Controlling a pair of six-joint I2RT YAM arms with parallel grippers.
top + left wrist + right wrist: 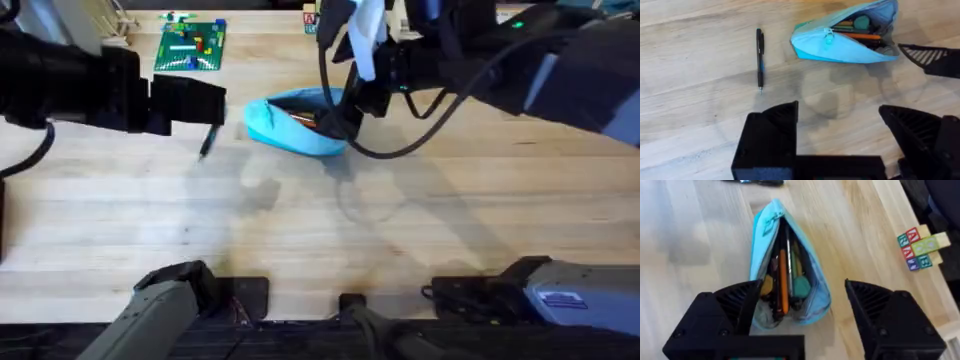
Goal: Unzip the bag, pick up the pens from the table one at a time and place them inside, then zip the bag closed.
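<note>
Bag sits unzipped right under the right gripper, jaws apart. Left gripper, also spread, hovers near the pen; a sloppy pinch could roll it away.

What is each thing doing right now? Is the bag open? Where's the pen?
bag: unzipped, gaping open, pens and other things inside
pen: lying flat on the table, beside the bag, not touching it
left end effector: open, empty
right end effector: open, over the bag's open end
</note>
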